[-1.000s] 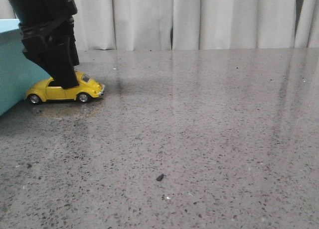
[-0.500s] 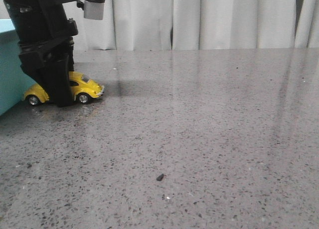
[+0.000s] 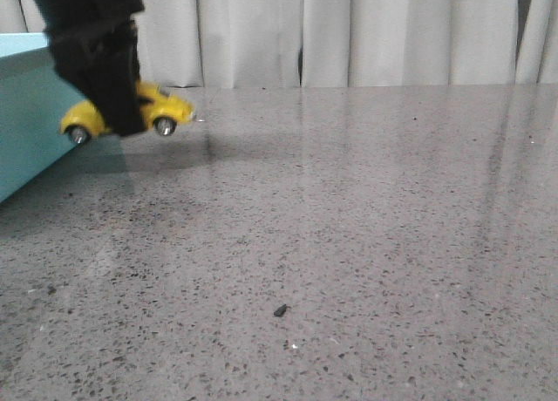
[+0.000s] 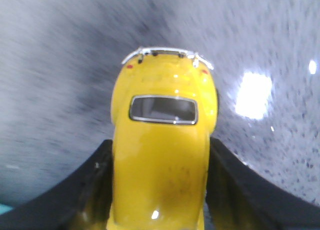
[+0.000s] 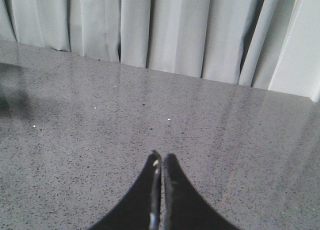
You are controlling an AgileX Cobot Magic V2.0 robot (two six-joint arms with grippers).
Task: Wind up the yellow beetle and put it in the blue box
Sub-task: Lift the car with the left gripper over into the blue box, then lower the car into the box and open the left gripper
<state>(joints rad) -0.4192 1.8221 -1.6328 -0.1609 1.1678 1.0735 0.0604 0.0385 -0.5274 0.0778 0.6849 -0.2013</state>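
A small dark crumb lies nearest on the grey table. Further back, the left gripper pinches the yellow beetle by its sides and holds it above the table, beside the blue box, probably for storing. The right gripper is pressed together, holding nothing, kept aside.

A speckled grey bench carries a small dark fleck near its front; pale curtains hang behind the bench.
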